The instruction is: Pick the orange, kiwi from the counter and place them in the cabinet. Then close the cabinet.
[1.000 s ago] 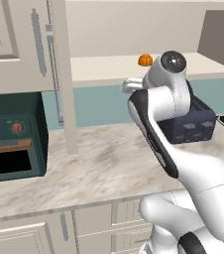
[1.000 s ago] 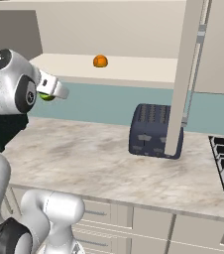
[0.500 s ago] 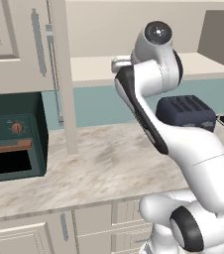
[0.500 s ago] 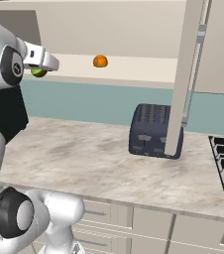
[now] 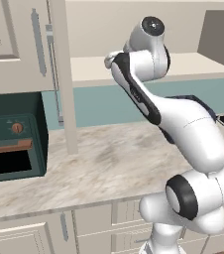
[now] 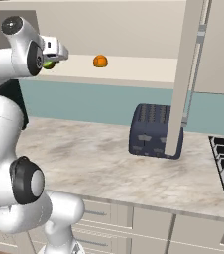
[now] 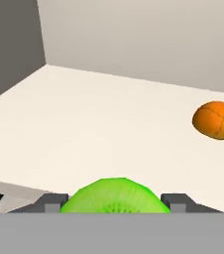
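The gripper (image 7: 115, 207) pinches the kiwi (image 7: 115, 195) between its fingertips, held at the front edge of the cabinet (image 7: 84, 124) shelf. Farther in, the orange (image 7: 216, 120) already sits on that shelf. Released this near the lip, the kiwi could roll back out and drop to the counter (image 6: 99, 158); pushed too far, it might knock the orange.

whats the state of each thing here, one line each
kiwi: gripped between the fingers, held above the shelf's front edge
gripper: shut on the kiwi
orange: resting on the cabinet shelf
cabinet: doors open
toaster: upright on the counter
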Motion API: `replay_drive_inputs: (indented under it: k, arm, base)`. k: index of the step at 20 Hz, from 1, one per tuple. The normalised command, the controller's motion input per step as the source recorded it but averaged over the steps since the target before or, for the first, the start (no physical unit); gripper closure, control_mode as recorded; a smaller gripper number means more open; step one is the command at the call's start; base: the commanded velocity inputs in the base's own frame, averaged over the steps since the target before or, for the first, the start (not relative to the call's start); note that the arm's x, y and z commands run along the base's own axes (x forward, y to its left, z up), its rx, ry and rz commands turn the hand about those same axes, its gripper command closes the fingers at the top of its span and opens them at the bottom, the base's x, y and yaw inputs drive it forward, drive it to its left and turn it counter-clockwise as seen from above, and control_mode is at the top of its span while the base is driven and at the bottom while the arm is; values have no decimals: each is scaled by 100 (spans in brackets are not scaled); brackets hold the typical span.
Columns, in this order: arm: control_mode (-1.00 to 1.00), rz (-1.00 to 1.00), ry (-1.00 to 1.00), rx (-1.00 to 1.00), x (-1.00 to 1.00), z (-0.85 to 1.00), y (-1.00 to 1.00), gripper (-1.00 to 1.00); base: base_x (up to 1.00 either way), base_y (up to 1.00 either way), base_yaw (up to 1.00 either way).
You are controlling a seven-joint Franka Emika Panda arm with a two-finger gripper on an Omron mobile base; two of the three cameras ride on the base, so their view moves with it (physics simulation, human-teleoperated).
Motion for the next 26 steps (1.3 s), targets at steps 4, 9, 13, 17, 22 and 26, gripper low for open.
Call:
replay_drive_inputs:
  k: [4,9,13,17,22,26]
  arm:
    - [-100,22,-5,-5,92,-25,0,100]
    - [-100,13,0,0,100,-1,0,100]
    - [-100,10,5,0,100,0,0,100]
    - [-100,9,4,0,94,0,8,-100]
    - [-100,9,0,-1,64,0,11,-100]
    - [-100,8,0,0,58,0,0,-100]
  base:
    - [0,0,0]
    - [0,0,0]
    - [0,0,0]
    - [0,0,0]
    - [0,0,0]
    - [0,0,0]
